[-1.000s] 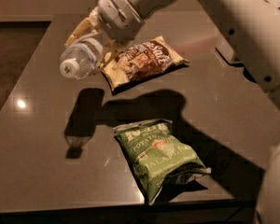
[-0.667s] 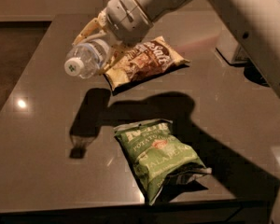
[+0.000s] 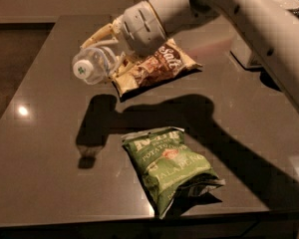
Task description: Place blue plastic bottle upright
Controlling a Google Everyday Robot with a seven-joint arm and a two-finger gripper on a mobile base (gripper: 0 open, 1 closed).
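While I hold the blue plastic bottle (image 3: pixel 95 64) clear of the table (image 3: pixel 40 178), the gripper (image 3: pixel 108 54) hangs left of centre in the upper part of the camera view, just over the left end of the brown chip bag (image 3: pixel 157 66). Its pale fingers (image 3: pixel 100 35) pinch the bottle's body from two sides, behind the shoulder, so that the neck and the white cap (image 3: pixel 82 69) stay free. I judge this mid-body grip to be chosen so that the base can meet the surface without the fingers being in the way.

The bottle's long axis runs close to level, from the gripper out toward the left and toward the camera. The cap faces me almost squarely, its small green mark visible. The base is hidden behind the gripper. The bottle is thus on its side in the air, not upright, and its axis needs roughly a quarter turn to bring the cap uppermost.

The shadow (image 3: pixel 96 128) of bottle and arm (image 3: pixel 249 19) falls on bare table between the two bags. The green chip bag (image 3: pixel 172 168) lies well apart, nearer the front edge. That open patch at left looks to me the likeliest spot for setting the bottle down.
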